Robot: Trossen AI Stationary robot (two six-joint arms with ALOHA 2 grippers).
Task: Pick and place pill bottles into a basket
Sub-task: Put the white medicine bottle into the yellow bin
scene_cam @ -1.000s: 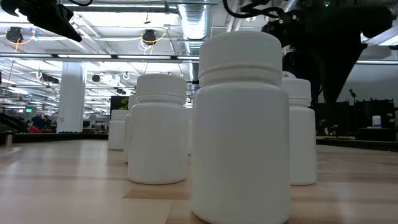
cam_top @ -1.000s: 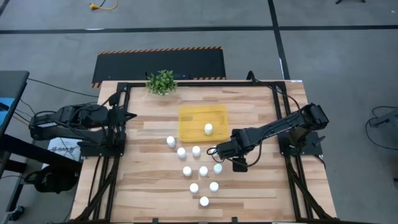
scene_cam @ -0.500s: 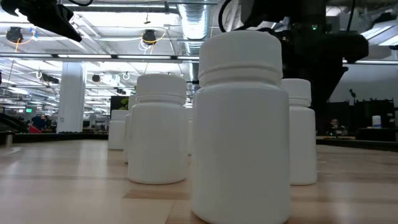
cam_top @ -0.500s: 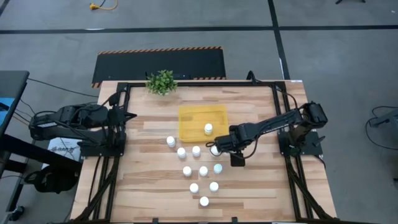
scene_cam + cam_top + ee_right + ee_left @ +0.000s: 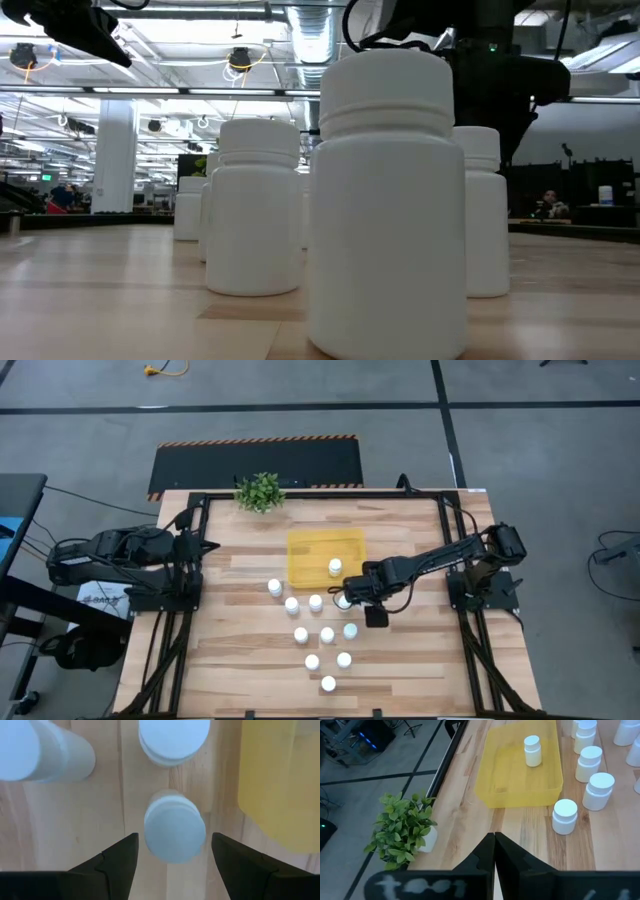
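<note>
Right claw (image 5: 170, 852) spread above a pill bottle (image 5: 174, 830), just off the basket (image 5: 310, 552).
Only its wrist view shows this straddle. Basket holds one bottle (image 5: 335, 567), toward 5 o'clock; left claw (image 5: 494, 851) together.

Nothing here I can read — the pill bottles (image 5: 591, 763) show plain white sides and caps, the yellow basket (image 5: 508, 775) is bare (a pale smear across my left wrist view stays illegible).
</note>
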